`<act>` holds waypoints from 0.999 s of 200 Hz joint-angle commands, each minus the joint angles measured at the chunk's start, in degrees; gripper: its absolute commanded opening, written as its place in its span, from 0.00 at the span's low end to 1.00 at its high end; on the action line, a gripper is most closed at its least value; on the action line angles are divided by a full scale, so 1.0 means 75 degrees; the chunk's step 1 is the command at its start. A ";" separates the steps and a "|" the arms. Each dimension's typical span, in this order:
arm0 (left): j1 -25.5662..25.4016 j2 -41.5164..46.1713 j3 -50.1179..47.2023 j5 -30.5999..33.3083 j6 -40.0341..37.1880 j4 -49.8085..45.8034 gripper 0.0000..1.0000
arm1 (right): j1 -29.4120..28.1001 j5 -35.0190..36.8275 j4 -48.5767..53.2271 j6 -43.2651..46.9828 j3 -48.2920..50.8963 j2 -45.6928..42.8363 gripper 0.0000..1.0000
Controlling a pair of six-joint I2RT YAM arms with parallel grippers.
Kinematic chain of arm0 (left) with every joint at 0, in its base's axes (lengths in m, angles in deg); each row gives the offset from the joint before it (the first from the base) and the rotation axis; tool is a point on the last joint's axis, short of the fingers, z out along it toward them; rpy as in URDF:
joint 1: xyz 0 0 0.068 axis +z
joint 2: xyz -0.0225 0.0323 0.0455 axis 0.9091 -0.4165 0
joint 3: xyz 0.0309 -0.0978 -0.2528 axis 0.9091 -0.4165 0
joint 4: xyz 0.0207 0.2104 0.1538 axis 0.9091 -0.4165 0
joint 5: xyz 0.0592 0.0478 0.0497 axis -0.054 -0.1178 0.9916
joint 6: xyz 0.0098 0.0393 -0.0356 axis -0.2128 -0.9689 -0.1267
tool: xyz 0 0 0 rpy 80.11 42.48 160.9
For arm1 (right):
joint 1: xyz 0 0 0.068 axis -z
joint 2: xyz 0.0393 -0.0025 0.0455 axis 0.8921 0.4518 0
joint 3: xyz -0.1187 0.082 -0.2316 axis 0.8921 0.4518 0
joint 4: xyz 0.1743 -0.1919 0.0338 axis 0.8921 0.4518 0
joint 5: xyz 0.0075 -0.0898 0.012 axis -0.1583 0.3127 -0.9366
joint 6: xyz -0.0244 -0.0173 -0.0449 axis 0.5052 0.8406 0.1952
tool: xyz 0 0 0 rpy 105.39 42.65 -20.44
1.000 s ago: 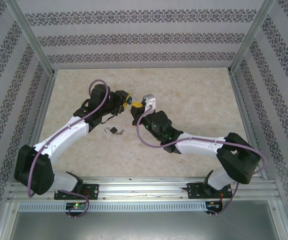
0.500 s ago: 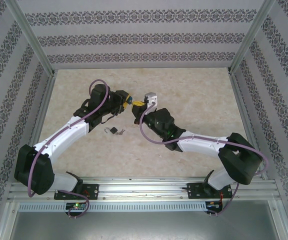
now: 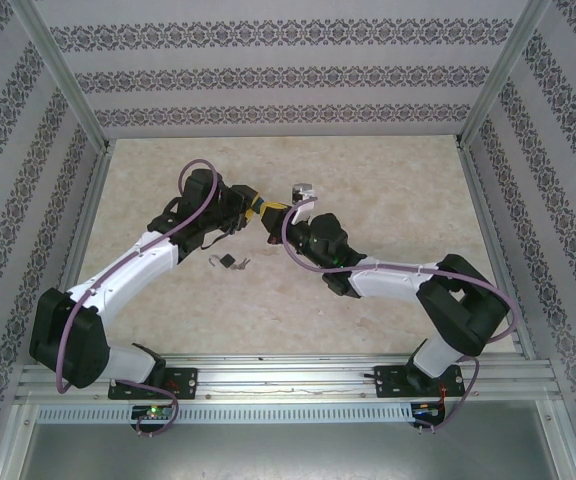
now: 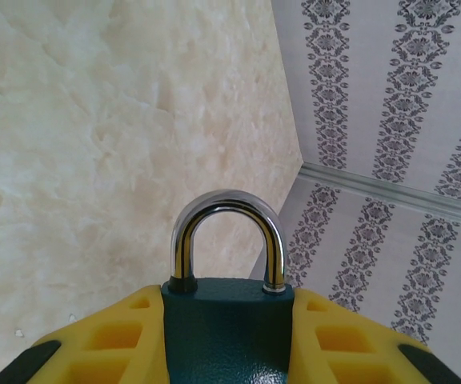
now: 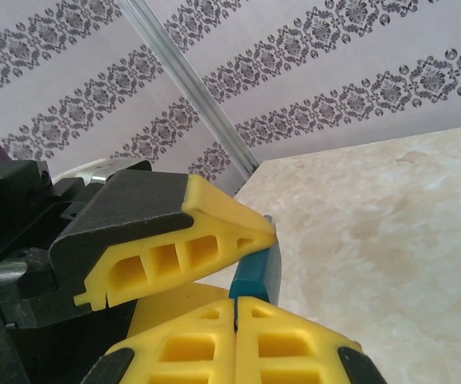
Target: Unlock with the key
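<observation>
A teal padlock [image 4: 226,328] with a silver shackle [image 4: 226,204] sits clamped between the yellow pads [image 4: 118,340] of my left gripper [image 4: 227,300], shackle pointing away from the wrist. Both grippers meet above the table's middle: the left gripper [image 3: 256,206] from the left, the right gripper [image 3: 276,214] from the right. In the right wrist view my right gripper [image 5: 234,302] is shut, its pads pressed together right against the padlock's [image 5: 256,272] bottom end, under a left finger [image 5: 190,240]. The key is hidden.
A small dark lock with a ring and keys [image 3: 227,262] lies on the beige table [image 3: 388,190] just in front of the grippers. Patterned walls and metal posts [image 3: 63,70] enclose the table on three sides.
The right arm's wrist has turned at the padlock and its elbow has swung left. The left arm and padlock have stayed still.
</observation>
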 commanded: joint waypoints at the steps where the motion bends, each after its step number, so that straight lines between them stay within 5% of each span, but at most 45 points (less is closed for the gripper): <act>1: -0.0286 0.0056 0.0430 -0.1222 -0.0151 0.0145 0.29 | -0.0053 -0.0815 -0.0624 -0.0468 -0.0177 0.0248 0.00; 52: -0.0287 0.0078 0.0436 -0.1159 -0.0369 0.0061 0.28 | 0.0001 -0.0920 -0.0333 -0.0803 -0.0390 0.0288 0.00; 114: 0.0035 0.0321 0.0656 -0.0552 -0.1506 -0.1105 0.28 | 0.0501 -0.0997 0.0921 -0.0830 0.0836 -0.1532 0.24; 158: 0.0020 0.0313 0.0627 -0.0491 -0.1993 -0.1227 0.28 | 0.0819 -0.2187 0.2577 -0.1172 0.0777 -0.2235 0.30; 200: -0.0015 0.0454 0.0544 -0.0405 -0.2195 -0.1225 0.28 | 0.0813 -0.3183 0.2389 -0.1670 0.0510 -0.1853 0.31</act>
